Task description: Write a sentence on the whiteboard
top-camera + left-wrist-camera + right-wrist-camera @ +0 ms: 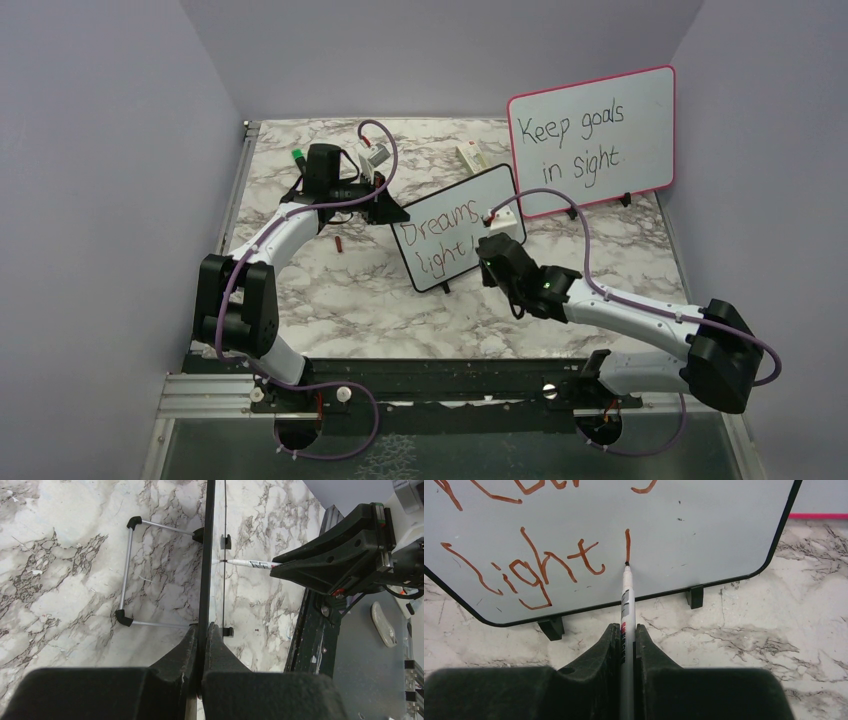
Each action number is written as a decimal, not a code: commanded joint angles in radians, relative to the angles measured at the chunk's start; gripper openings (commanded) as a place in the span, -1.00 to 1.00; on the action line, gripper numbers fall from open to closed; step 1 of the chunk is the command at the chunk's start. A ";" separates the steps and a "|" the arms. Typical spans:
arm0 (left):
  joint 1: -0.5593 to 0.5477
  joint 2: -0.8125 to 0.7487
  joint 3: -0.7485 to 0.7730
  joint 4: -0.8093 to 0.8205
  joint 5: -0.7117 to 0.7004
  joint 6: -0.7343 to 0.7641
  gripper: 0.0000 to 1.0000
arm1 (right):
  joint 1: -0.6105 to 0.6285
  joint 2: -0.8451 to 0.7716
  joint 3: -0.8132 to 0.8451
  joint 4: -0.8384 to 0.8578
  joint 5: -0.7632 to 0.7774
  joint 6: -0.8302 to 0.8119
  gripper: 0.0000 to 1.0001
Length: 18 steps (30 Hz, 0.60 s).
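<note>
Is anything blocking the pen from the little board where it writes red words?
No, nothing visible. The marker, clamped in the jaws of the right gripper, touches the whiteboard at the bottom of a red stroke after "light", and the board right of that stroke is bare.

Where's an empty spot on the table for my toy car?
The widest bare marble tabletop lies between the small black-framed whiteboard and the black metal base rail. Crowded around that board: the left end effector clamps its edge, the right end effector holds a white marker to it, with the pink-framed whiteboard behind.
</note>
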 commanded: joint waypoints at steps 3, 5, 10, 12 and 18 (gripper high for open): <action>-0.032 0.078 -0.050 -0.128 -0.213 0.077 -1.00 | -0.010 0.011 -0.022 -0.063 -0.061 0.032 -0.99; -0.032 0.078 -0.050 -0.128 -0.213 0.077 -1.00 | -0.010 0.010 -0.024 -0.068 -0.070 0.035 -0.99; -0.032 0.078 -0.050 -0.128 -0.211 0.076 -1.00 | -0.010 0.007 -0.020 -0.084 -0.073 0.036 -0.99; -0.032 0.078 -0.050 -0.128 -0.211 0.077 -1.00 | -0.010 -0.002 -0.015 -0.079 -0.076 0.033 -0.99; -0.032 0.078 -0.051 -0.128 -0.213 0.077 -1.00 | -0.010 -0.062 -0.007 -0.034 -0.040 0.012 -0.99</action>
